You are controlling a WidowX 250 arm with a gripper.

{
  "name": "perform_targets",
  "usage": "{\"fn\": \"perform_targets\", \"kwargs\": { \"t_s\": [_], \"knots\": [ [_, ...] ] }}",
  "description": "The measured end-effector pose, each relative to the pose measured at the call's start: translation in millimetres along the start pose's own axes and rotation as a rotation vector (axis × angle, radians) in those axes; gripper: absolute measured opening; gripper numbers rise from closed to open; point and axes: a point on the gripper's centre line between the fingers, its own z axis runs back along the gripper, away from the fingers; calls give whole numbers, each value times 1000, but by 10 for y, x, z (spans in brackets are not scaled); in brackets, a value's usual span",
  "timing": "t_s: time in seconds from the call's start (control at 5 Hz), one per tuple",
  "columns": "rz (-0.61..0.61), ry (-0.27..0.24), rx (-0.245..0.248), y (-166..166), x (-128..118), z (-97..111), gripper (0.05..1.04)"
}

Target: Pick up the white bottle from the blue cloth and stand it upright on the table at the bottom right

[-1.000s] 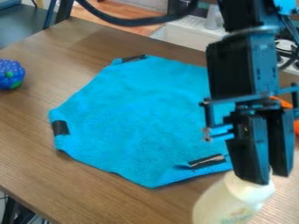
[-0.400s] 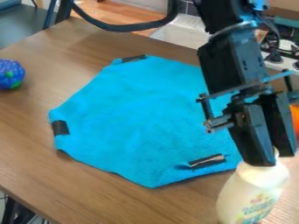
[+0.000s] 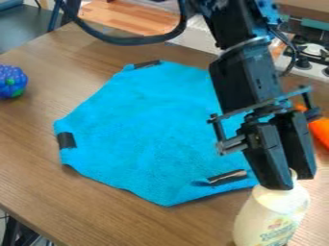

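Observation:
At the lower right, the black gripper is shut on the narrow top of a whitish bottle. The bottle hangs below the fingers, tilted slightly, its lower end cut off by the bottom edge of the camera view. Whether its base touches the table cannot be told. To the left of gripper and bottle, a blue cloth lies spread on the brown table, with black strips at several of its edges. The arm covers part of the cloth's right side.
A blue ball-like toy with green spots sits at the table's left edge. An orange object lies right of the gripper. Stove knobs and a white surface stand behind at upper right, and a black cable loops across the top.
The bottle and gripper have moved together, first right, then slightly back left, and the bottle shows more fully than at first. The arm's upper part has swung left. The cloth has stayed put.

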Motion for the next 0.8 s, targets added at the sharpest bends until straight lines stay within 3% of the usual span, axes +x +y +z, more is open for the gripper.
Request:
{"fn": "perform_targets", "kwargs": {
  "t_s": [0.4,0.6,0.8],
  "knots": [
    [7,-6,-4,-3,59,-55,288],
    [13,-5,-18,-15,69,-57,344],
    [29,1,-20,-15,85,-46,656]
  ]
}}
